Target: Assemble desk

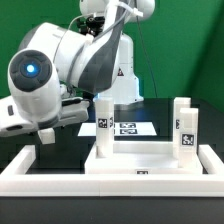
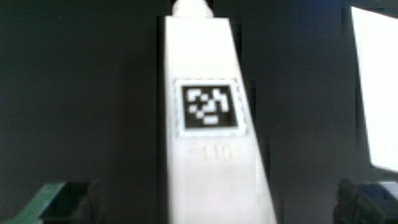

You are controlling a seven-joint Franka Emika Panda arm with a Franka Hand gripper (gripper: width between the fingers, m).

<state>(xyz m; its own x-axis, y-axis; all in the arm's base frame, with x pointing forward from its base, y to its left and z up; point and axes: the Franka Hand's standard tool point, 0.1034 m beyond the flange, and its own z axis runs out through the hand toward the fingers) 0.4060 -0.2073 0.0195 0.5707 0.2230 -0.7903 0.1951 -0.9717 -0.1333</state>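
In the wrist view a short square white leg (image 2: pixel 210 120) lies lengthwise on the black table, its square tag facing up. My gripper (image 2: pixel 210 200) is open. Its dark fingers (image 2: pixel 50 200) stand wide on either side of the leg's near end, not touching it. In the exterior view the white desk top (image 1: pixel 140 160) lies rim-up at the front. One leg (image 1: pixel 104 118) stands upright on its left corner and two more legs (image 1: pixel 188 130) on its right side. My gripper (image 1: pixel 44 133) hangs low at the exterior view's left, and the arm hides most of the lying leg there.
The low white border wall (image 1: pixel 40 170) runs along the front and both sides of the desk top. The marker board (image 1: pixel 127 128) lies flat behind the desk top. The arm's bulk (image 1: pixel 60 70) fills the exterior view's left. A white surface (image 2: pixel 379 100) shows beside the lying leg.
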